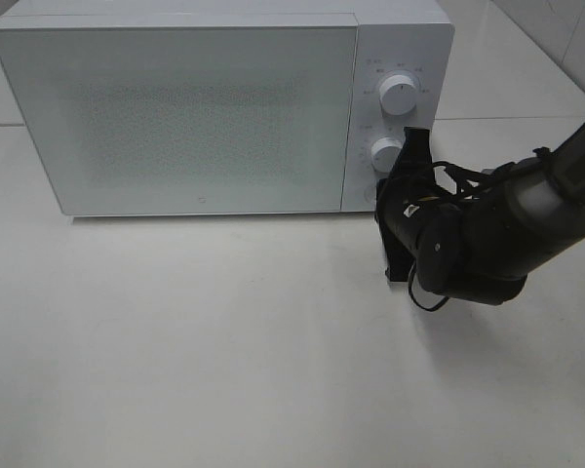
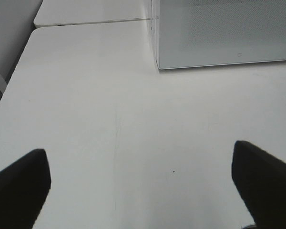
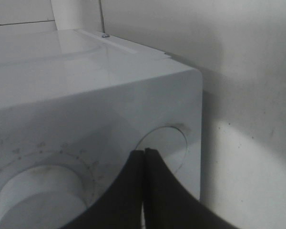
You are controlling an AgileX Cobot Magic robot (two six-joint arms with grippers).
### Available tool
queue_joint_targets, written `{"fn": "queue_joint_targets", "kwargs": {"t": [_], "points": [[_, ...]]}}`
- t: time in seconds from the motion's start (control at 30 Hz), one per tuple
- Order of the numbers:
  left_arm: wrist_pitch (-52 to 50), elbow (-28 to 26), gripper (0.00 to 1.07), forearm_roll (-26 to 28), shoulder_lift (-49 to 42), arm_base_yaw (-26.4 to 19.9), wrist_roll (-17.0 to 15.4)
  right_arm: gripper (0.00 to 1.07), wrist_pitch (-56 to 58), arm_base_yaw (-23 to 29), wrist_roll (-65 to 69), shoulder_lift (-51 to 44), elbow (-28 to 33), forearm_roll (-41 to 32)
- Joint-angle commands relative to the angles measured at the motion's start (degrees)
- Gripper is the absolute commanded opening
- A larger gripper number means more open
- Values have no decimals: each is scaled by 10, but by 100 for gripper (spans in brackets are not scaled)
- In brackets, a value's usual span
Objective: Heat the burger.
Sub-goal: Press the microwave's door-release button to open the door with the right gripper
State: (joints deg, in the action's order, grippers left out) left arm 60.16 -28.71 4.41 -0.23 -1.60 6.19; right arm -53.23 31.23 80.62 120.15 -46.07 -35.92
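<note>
The burger is out of view. The white microwave (image 1: 185,107) stands at the back of the table with its door shut. My right gripper (image 1: 382,198) is shut and empty, its tips against the bottom of the control panel, below the lower knob (image 1: 387,153). In the right wrist view the shut fingertips (image 3: 144,160) rest on the round button (image 3: 169,140), with the lower knob (image 3: 33,195) beside them. My left gripper (image 2: 143,191) is open and empty above bare table, its fingers (image 2: 19,186) wide apart. It does not show in the exterior high view.
The upper knob (image 1: 400,95) sits above the lower one on the panel. The microwave's front corner (image 2: 158,67) shows in the left wrist view. The white table (image 1: 224,351) reaches to the front, and its left edge (image 2: 9,81) is near my left gripper.
</note>
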Motion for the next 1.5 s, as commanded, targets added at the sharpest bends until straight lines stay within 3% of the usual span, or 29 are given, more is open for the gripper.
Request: {"fn": "queue_joint_targets", "kwargs": {"t": [0.03, 0.57, 0.97, 1.2, 1.5], "points": [[-6, 1, 98, 0, -12, 2, 0, 0, 15, -5, 12, 14, -14, 15], [-6, 1, 98, 0, -12, 2, 0, 0, -61, -12, -1, 33, -32, -6], [-6, 1, 98, 0, -12, 2, 0, 0, -123, -27, -43, 33, -81, -5], [-6, 1, 98, 0, -12, 2, 0, 0, -127, -38, -46, 57, -129, 9], [-6, 1, 98, 0, -12, 2, 0, 0, -117, -38, -56, 60, -135, 8]]}}
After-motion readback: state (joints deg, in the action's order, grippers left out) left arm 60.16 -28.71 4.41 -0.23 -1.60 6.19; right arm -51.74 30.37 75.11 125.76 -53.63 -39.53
